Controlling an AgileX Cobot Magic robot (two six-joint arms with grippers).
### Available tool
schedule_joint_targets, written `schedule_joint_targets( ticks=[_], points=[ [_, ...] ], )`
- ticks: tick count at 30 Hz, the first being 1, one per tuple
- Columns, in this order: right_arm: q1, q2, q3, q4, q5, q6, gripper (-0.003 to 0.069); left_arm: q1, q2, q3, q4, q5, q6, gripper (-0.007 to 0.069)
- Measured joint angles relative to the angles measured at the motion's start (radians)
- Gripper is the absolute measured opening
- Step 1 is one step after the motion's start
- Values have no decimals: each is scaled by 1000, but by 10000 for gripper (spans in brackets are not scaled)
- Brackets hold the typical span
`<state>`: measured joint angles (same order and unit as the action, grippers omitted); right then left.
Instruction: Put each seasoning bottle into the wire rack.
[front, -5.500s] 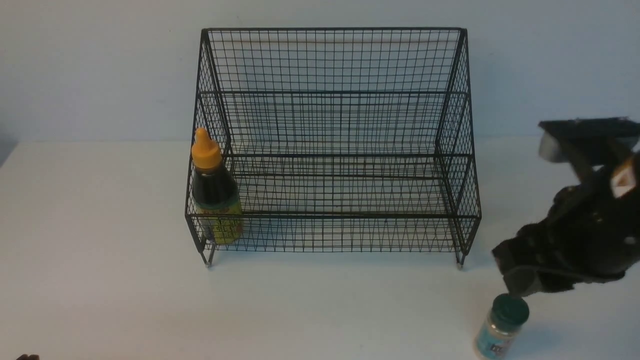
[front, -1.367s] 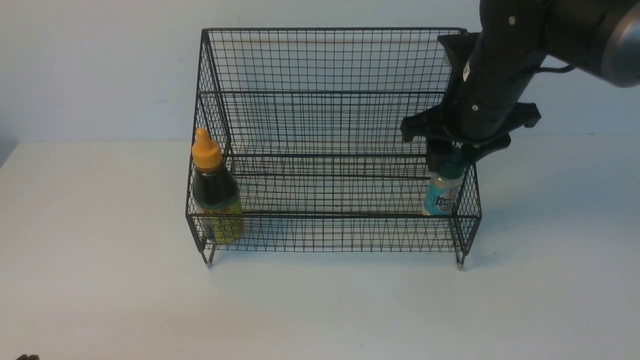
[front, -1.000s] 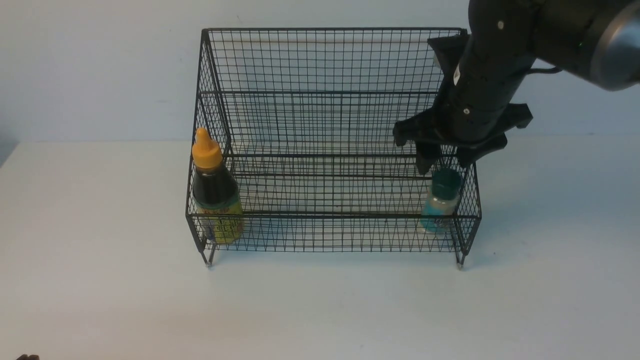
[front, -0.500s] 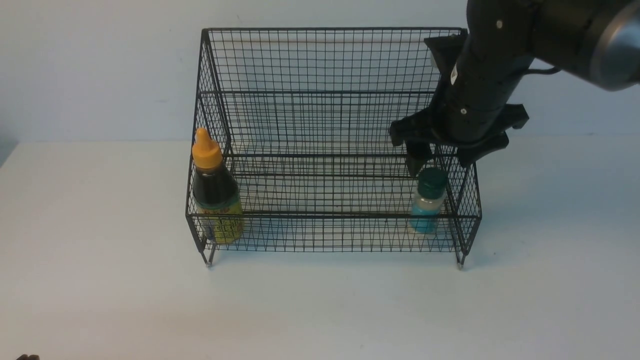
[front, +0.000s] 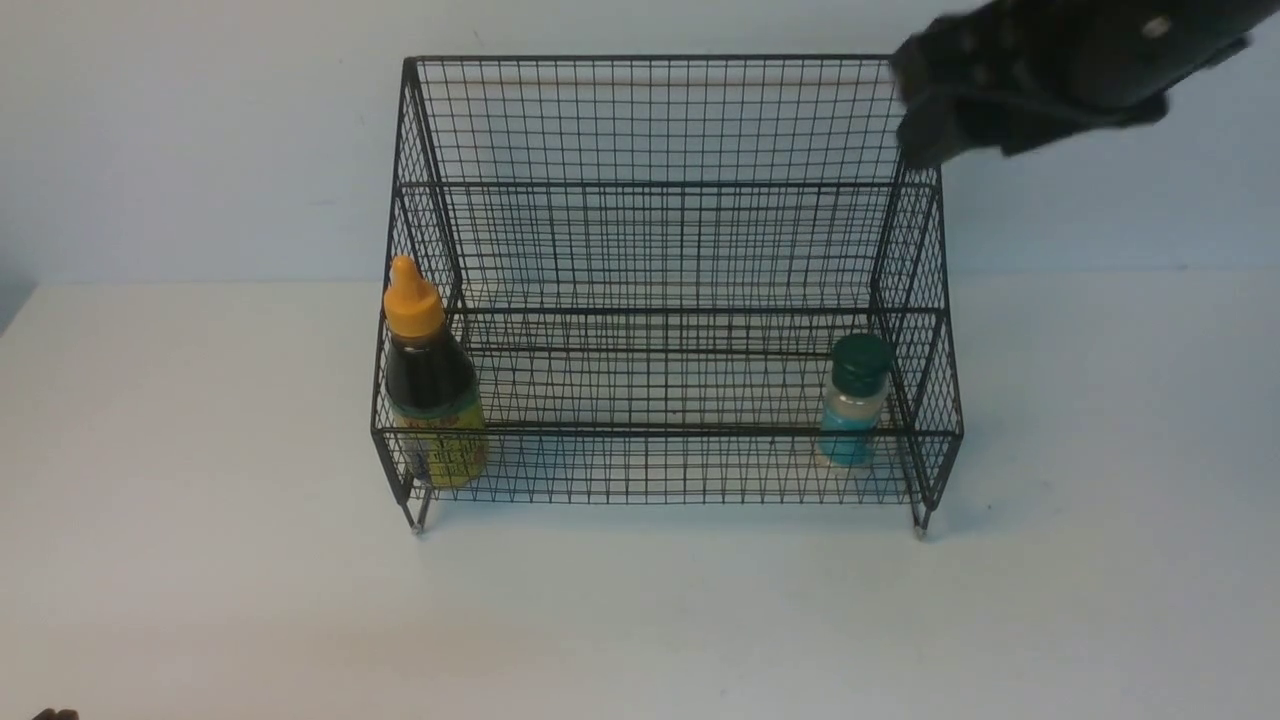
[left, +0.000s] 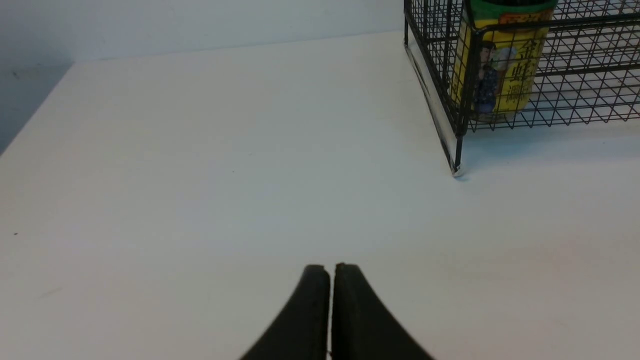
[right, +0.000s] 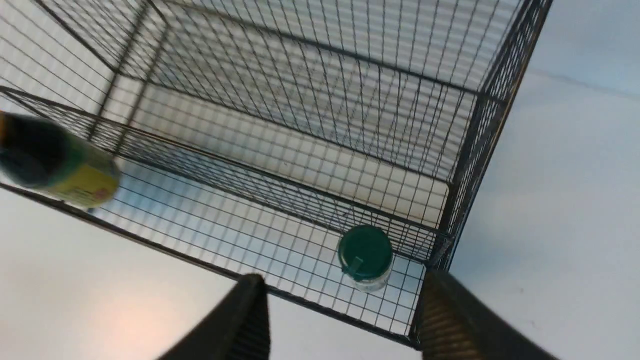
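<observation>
The black wire rack (front: 660, 120) stands at the back middle of the white table. The dark-liquid bottle (front: 430, 385) with orange-yellow cap stands upright in the rack's lowest tier at its left end; its yellow label shows in the left wrist view (left: 505, 65). The small green-lidded jar (front: 852, 402) stands upright in the same tier at the right end, also in the right wrist view (right: 366, 256). My right gripper (right: 342, 295) is open and empty, high above the rack's right side (front: 935, 110). My left gripper (left: 330, 267) is shut and empty over bare table, left of the rack.
The rack's foot (left: 456, 170) rests on the table near my left gripper's side. The rack's upper tiers (front: 660, 250) hold nothing. A pale wall stands behind the rack.
My right gripper let go of the green-lidded jar, which dropped onto the lowest tier and shifted slightly left. The gripper then rose well above the rack. The left arm has not moved.
</observation>
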<state>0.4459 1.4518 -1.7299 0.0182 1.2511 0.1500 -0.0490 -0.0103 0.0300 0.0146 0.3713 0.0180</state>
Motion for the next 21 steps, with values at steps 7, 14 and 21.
schedule_joint_targets(
  ticks=[7, 14, 21],
  points=[
    [0, -412, 236, -18, 11, -23, 74, 0, 0, 0, 0, 0, 0, -5],
    [0, -967, 807, -36, -330, -31, -13, 0, 0, 0, 0, 0, 0, -5],
    [0, -1345, 1376, 2, -926, -106, -13, 0, 0, 0, 0, 0, 0, -5]
  ],
)
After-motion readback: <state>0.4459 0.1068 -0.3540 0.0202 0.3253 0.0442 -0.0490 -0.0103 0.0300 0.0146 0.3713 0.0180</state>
